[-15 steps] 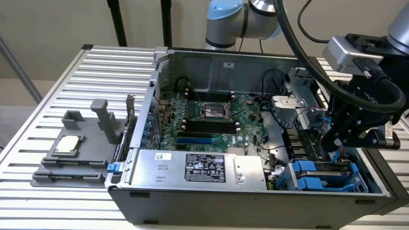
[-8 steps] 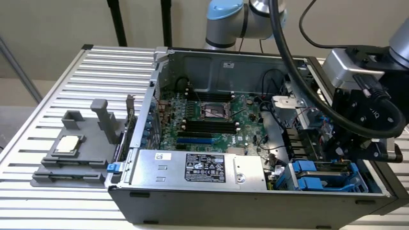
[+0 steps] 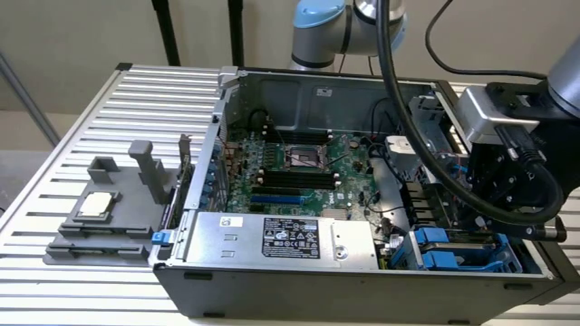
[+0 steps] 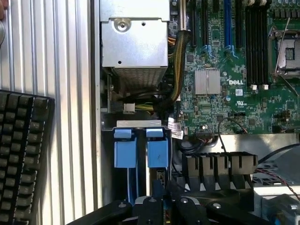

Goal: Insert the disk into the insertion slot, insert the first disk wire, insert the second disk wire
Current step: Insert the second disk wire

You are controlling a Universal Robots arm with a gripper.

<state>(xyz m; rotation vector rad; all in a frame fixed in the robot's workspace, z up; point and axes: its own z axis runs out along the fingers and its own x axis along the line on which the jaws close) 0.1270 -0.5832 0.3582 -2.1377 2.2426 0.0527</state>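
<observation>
The black gripper (image 4: 161, 206) hangs over the dark grey sheet-metal drive bay (image 3: 466, 251), jaws nearly closed, apparently on something thin. The disk's bright blue plastic carrier (image 4: 140, 152) sits seated in that bay. Judged: rigid, moderately heavy, shock-sensitive; the smooth blue latch tabs offer the safest hold, not the bare metal casing.

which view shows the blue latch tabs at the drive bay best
The wrist view: the blue latch tabs face the camera, side by side, unobstructed. In the exterior view the tabs sit at an angle in the case's corner, clear of the gripper and its black cable.
</observation>
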